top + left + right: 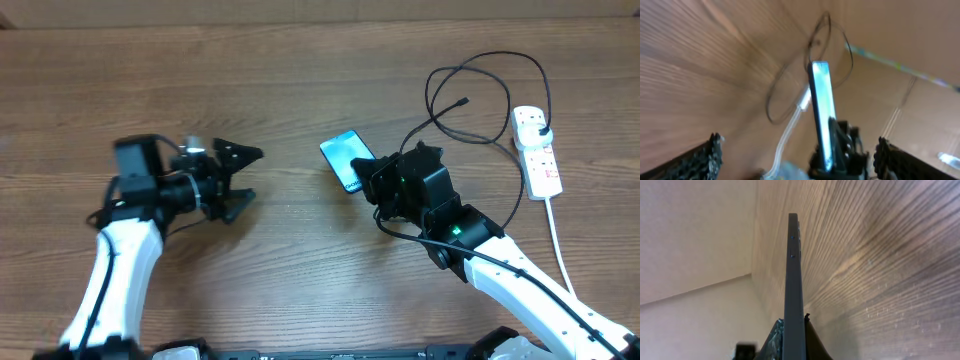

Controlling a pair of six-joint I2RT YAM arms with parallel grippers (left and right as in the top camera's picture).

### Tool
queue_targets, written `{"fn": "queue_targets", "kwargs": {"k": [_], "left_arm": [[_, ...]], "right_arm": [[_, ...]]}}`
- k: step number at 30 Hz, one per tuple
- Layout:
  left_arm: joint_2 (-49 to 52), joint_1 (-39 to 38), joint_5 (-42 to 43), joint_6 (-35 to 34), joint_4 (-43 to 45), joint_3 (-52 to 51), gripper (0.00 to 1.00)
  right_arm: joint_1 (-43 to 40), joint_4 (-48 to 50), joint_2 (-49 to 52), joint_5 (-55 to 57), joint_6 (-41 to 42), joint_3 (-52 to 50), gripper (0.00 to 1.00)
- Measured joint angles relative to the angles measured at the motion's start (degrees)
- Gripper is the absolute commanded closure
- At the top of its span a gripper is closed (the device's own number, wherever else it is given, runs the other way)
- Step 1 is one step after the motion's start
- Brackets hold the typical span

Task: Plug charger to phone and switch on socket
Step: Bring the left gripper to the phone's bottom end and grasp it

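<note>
Now the phone (345,157) is pinched at its end by right claw (370,184); left claw (249,177) spread, empty. The charger (462,102) tip seen well apart from phone, unplugged; socket (540,160) sw. prob. not yet flipped.

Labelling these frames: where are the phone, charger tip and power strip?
phone (345,157), overhead view, on its lit screen.
charger tip (463,101), overhead view, on the small loose connector end.
power strip (543,166), overhead view, on the middle of its white body.

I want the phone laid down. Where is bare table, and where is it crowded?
Bare wood lies between the open left gripper and the phone in the right gripper, and along the far edge. Crowded right: charger loops beside the power strip.
</note>
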Motion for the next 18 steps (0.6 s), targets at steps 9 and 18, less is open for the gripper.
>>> {"fn": "queue_targets", "kwargs": {"k": [9,18], "left_arm": [[5.6,-7.7,7.2,-13.4,12.1,0.0,0.0],[5.7,-7.7,7.2,-18.8,12.4,0.0,0.01]], "right_arm": [[0.0,0.0,0.0,-4.6,1.0,0.0,0.96],[0.4,0.3,0.0,-5.7,6.5,0.0,0.96]]}}
